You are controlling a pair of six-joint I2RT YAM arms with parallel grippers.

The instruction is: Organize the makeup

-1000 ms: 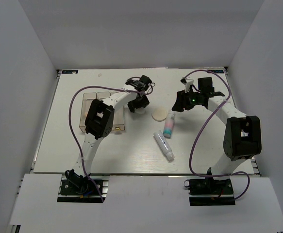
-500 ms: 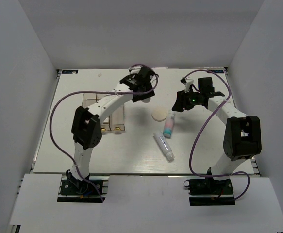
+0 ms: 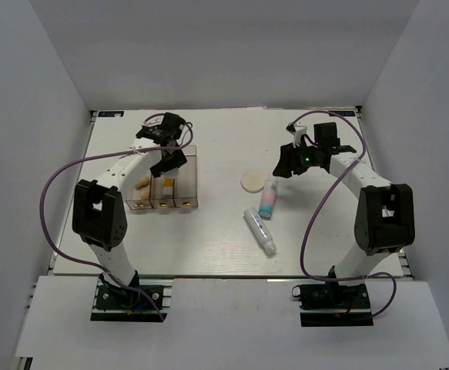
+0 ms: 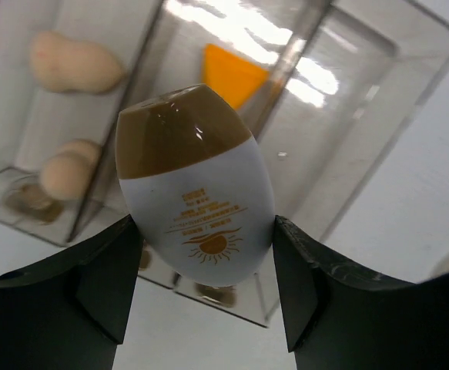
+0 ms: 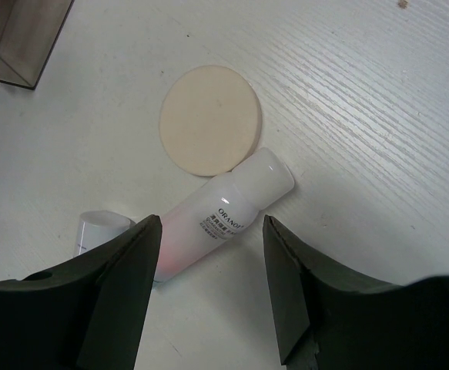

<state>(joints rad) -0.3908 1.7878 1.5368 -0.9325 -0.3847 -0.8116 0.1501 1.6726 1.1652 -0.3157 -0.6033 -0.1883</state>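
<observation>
My left gripper [image 3: 170,162] is shut on the white oval with a brown tip [image 4: 197,193] and holds it above the three clear boxes [image 3: 187,176]. In the left wrist view, two beige sponges [image 4: 74,62] lie in the left box and the orange tube [image 4: 236,73] in the middle one. My right gripper [image 5: 212,227] is open, hovering over a white tube [image 5: 224,212] that lies beside the round cream puff [image 5: 211,119]. The end of a second white tube [image 5: 101,230] shows to the left. In the top view the puff [image 3: 252,181] and both tubes [image 3: 268,199] lie mid-table.
The boxes stand side by side at the table's left [image 3: 116,231]. The second white tube [image 3: 260,231] lies nearer the front edge. Grey walls close in the table on three sides. Purple cables loop off both arms.
My left arm has swung from the table's middle, near the puff, leftward to above the boxes, carrying the white oval. The right arm has not moved.
</observation>
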